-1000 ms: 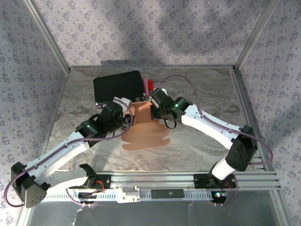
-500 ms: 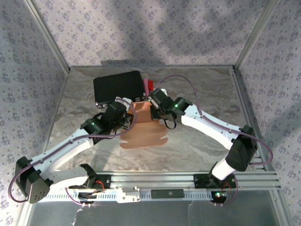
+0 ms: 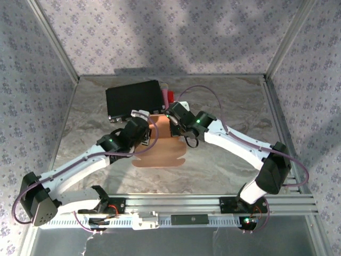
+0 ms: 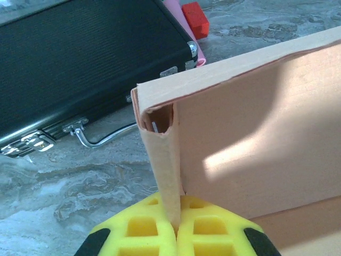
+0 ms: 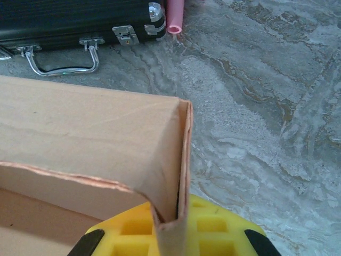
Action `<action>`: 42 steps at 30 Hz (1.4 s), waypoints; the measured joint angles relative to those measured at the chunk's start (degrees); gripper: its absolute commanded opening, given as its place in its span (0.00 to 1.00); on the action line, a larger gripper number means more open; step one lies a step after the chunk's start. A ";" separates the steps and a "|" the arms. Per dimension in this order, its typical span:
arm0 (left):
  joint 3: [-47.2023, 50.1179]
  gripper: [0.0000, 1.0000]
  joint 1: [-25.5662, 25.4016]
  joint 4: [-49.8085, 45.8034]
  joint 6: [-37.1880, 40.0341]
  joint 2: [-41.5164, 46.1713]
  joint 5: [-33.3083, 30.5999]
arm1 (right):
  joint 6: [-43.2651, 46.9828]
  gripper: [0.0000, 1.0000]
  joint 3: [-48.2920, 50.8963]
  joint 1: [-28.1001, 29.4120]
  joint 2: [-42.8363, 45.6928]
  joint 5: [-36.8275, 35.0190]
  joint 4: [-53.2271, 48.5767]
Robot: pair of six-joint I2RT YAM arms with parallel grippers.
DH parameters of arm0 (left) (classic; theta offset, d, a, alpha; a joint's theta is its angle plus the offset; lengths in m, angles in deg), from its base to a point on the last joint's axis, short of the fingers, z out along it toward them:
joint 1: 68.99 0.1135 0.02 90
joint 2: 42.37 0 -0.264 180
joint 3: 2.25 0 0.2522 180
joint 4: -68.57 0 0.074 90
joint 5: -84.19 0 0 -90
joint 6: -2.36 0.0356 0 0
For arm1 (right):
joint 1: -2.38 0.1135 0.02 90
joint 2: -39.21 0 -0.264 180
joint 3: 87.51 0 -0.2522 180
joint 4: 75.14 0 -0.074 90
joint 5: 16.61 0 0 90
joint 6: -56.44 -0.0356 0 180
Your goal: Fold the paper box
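The paper box is a light orange-tan sheet lying mid-table, its far part raised into walls between the two arms. In the left wrist view the box's left side wall stands upright, and my left gripper is shut on its folded edge with yellow pads. In the right wrist view my right gripper is shut on the doubled right corner wall of the box. From above, the left gripper and right gripper sit at opposite sides of the raised part.
A black case with a metal handle lies just behind the box. A red block and a pink tube rest at its right end. Bare marbled table stretches to the right, inside metal frame posts.
The left arm has swung right toward the box and its gripper has closed on the left wall. The flat sheet has slid slightly left and farther away. The right gripper keeps its grip.
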 measured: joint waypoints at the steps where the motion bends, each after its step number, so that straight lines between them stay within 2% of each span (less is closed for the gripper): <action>1: -0.09 0.11 -0.44 0.00 -0.15 -0.42 -1.07 | -0.20 0.00 -0.22 0.15 -0.20 -0.35 -0.26; 2: -0.22 0.17 -0.70 0.02 -0.31 -0.85 -1.92 | -0.37 0.00 -0.46 0.28 -0.44 -0.57 -0.44; 4: -0.39 0.21 -0.76 0.00 -0.50 -1.51 -2.82 | -0.42 0.00 -0.87 0.42 -0.68 -0.92 -0.48; 10: -0.48 0.22 -0.24 0.15 0.07 -2.03 -2.58 | -0.42 0.00 -1.11 0.59 -0.70 -0.83 -0.44; 14: -0.50 0.00 0.31 0.63 -0.55 -2.34 -2.58 | -0.57 0.00 -1.11 0.59 -0.70 -0.42 -0.63; 19: -1.25 0.00 0.46 0.85 -1.18 -2.67 -3.67 | -1.49 0.00 -1.11 0.61 -0.68 -0.48 -0.42; 26: -3.32 0.00 -2.29 -0.55 -2.10 -5.18 -9.84 | -1.95 0.00 -1.18 0.59 -0.68 -1.14 -0.33; 27: -3.34 0.05 -2.64 -0.63 -2.27 -5.25 -10.43 | -1.97 0.00 -1.18 0.61 -0.68 -1.16 -0.33; 29: -3.41 0.27 -3.02 -0.96 -2.51 -5.25 -10.93 | -1.97 0.00 -1.18 0.59 -0.68 -1.16 -0.37; 32: -3.43 0.48 -3.17 -1.25 -2.25 -5.07 -9.35 | -1.90 0.00 -1.20 0.61 -0.68 -0.66 0.15; 35: -3.45 0.53 -2.75 -1.57 -2.14 -3.67 -5.53 | -1.88 0.00 -1.20 0.52 -0.68 -0.09 0.42; 42: -3.39 0.56 0.44 -3.93 -2.32 0.79 2.21 | -1.86 0.00 -1.20 0.33 -0.68 1.73 1.70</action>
